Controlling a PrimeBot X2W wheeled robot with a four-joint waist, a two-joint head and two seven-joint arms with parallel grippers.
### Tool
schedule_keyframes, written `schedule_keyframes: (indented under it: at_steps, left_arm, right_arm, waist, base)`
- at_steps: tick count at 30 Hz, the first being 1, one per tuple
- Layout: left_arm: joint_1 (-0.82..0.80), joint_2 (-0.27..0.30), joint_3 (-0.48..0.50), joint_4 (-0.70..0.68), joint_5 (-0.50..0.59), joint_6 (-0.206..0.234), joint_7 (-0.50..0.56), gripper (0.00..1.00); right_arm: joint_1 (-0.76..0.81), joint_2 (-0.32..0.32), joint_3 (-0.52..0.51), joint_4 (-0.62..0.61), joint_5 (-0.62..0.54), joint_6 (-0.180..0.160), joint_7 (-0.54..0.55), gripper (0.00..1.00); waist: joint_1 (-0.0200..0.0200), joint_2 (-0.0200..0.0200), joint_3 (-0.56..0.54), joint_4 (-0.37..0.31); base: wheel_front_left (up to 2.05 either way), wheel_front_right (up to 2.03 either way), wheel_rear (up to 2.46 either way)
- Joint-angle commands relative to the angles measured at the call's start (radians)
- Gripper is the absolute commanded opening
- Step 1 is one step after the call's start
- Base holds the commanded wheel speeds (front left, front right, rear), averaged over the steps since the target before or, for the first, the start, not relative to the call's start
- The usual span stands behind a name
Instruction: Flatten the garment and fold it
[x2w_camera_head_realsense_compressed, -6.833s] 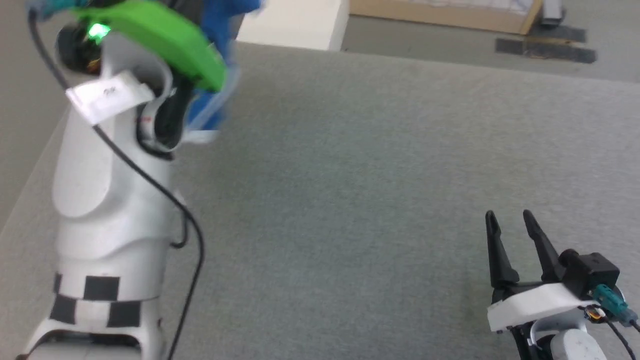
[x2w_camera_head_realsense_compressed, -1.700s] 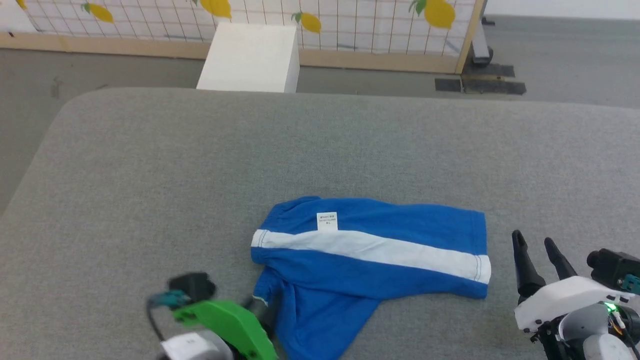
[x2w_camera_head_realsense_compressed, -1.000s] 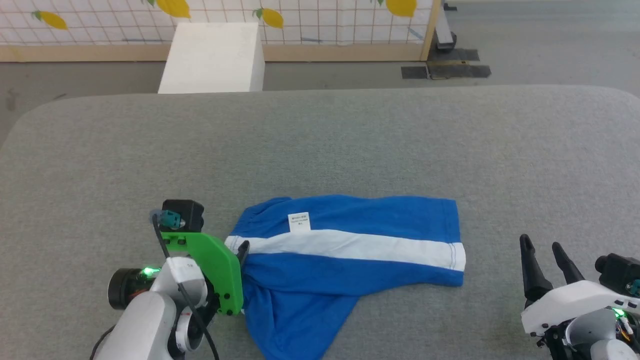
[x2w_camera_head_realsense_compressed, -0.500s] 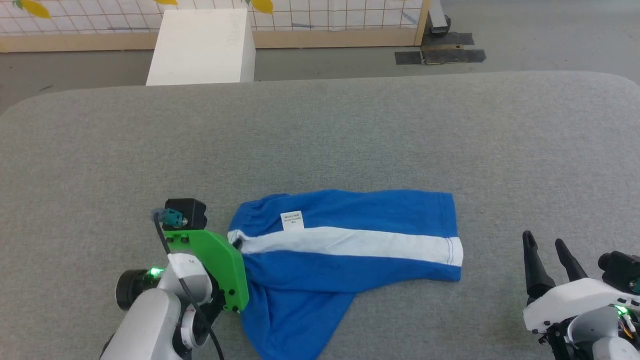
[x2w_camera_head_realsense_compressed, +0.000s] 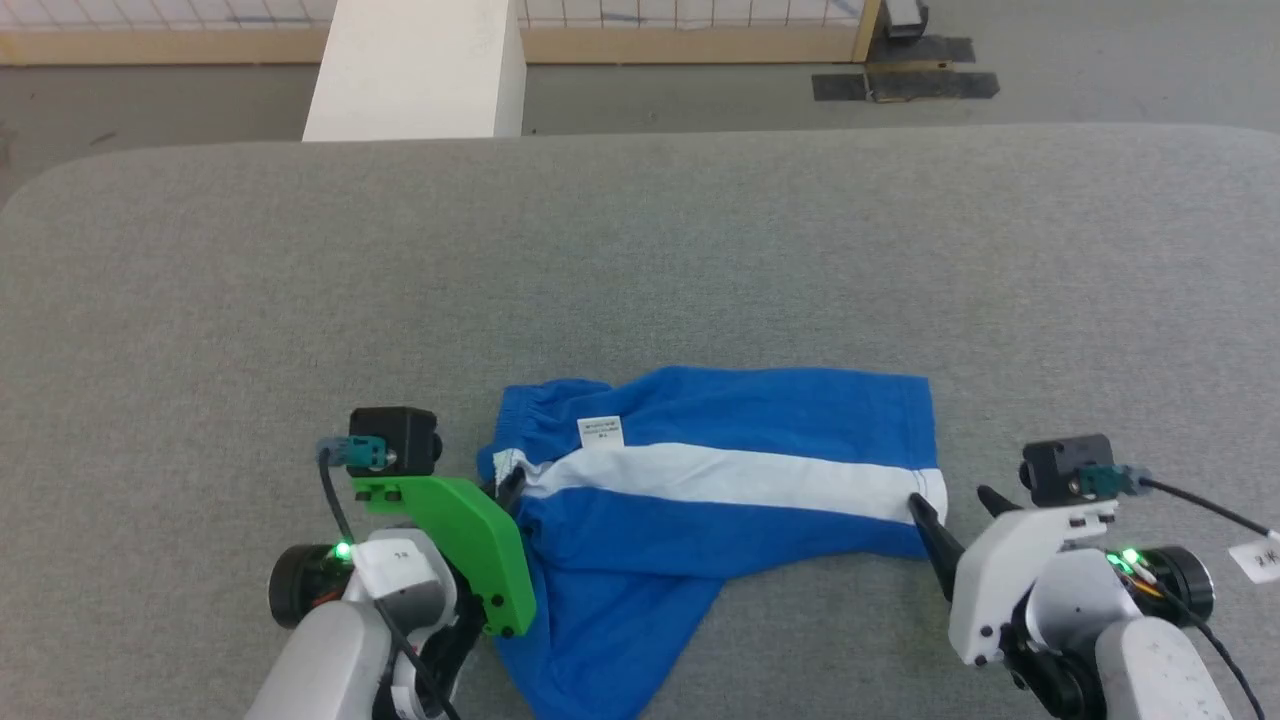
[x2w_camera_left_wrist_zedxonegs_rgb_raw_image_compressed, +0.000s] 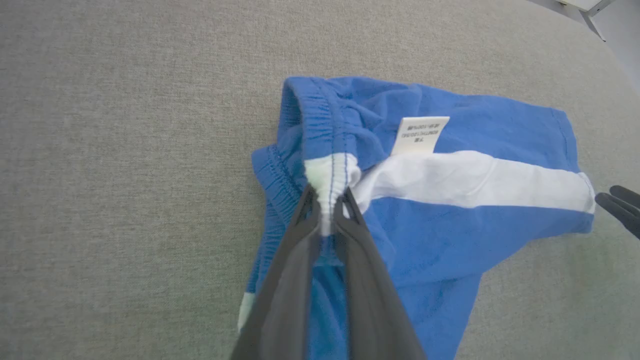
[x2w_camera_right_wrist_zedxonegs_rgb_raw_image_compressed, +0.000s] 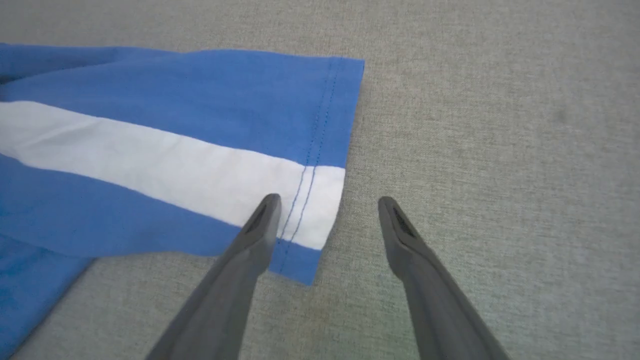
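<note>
Your left gripper has its fingers pressed together on the gathered waistband, pinching it just where the white stripe begins. Your right gripper has its fingers spread and holds nothing. One fingertip lies over the stitched hem at the stripe's other end, the other over bare grey surface just beside the cloth. You cannot tell whether that fingertip touches the cloth.

Note the relation you work from: the garment lies on that surface with its long axis running left to right, directly between your two grippers — waistband left, hem right — so each arm has the nearer end. A second leg trails out from under toward the near edge, not yet flat.

Writing: a small white label sits by the waistband, above the stripe, and its print is too small to read. No brand mark is visible.
</note>
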Motion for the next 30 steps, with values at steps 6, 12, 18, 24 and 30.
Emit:
schedule_keyframes:
  at_steps: [6,12,18,24,30]
  left_arm:
    - [-0.014,-0.016,-0.024,-0.002,0.0,-0.008,-0.009,0.0]
    - [-0.025,-0.021,-0.035,0.005,0.003,-0.01,-0.011,0.0]
    - [-0.032,-0.019,-0.038,0.009,0.002,-0.011,-0.015,0.0]
    - [-0.073,-0.01,-0.009,-0.018,-0.024,-0.022,-0.016,0.0]
    - [-0.278,0.007,0.079,-0.016,-0.095,-0.054,0.013,0.0]
  right_arm:
    - [-0.046,0.0,0.015,0.026,-0.009,-0.002,0.05,0.89]
    - [-0.06,0.0,0.021,0.03,0.008,-0.002,0.05,0.0]
    - [-0.06,0.0,0.028,0.006,0.034,-0.002,0.043,0.0]
    - [-0.089,0.0,0.003,-0.076,0.177,-0.002,0.062,0.0]
    - [-0.298,-0.005,-0.057,-0.15,0.352,-0.002,0.204,0.0]
  waist:
    - [0.0,0.0,0.027,0.024]
    - [0.0,0.0,0.036,0.024]
    - [0.0,0.0,0.029,0.015]
    - [0.0,0.0,0.015,0.01]
    - [0.0,0.0,0.026,0.001]
  base:
    - [0.0,0.0,0.0]
    - [0.0,0.0,0.0]
    - [0.0,0.0,0.0]
    - [0.0,0.0,0.0]
    - [0.0,0.0,0.0]
